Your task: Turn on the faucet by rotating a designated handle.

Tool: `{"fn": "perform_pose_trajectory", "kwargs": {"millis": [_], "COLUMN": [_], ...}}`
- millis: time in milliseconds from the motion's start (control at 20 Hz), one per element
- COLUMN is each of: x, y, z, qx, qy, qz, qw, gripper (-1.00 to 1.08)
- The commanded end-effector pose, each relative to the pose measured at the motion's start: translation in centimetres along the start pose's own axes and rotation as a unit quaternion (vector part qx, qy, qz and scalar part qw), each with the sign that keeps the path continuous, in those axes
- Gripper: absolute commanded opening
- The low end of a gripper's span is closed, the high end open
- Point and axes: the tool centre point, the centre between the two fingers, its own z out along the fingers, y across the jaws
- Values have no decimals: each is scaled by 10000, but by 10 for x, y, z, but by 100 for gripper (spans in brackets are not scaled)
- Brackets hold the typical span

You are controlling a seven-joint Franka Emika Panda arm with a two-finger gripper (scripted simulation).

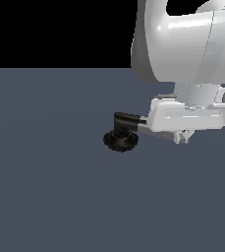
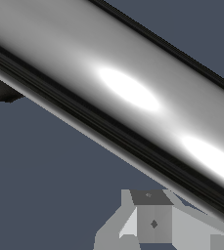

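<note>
Handle [image 2: 133,93] fills wrist view, claw [image 1: 182,138] over it; jaw state unclear. Faucet [image 1: 121,140] on floor.

bare grey floor [image 1: 45,187] lies open all round; only the faucet [image 1: 121,135] stands up

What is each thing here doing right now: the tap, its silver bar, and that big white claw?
faucet: standing upright on its black ridged base on the floor.
handle: lying roughly level, sticking out from the black elbow toward the exterior view's right, mostly hidden behind the claw.
gripper: down at the handle; open or shut cannot be told.
</note>
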Motion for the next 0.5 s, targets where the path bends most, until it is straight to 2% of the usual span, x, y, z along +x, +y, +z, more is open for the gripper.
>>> {"fn": "perform_pose_trajectory", "kwargs": {"millis": [0,450], "x": [15,37], "y": [-2,19], "z": [0,1], "qx": [-6,-8], "qy": [26,25], "qz": [-109,-91], "qw": [9999,10000], "gripper": [-100,-100]}}
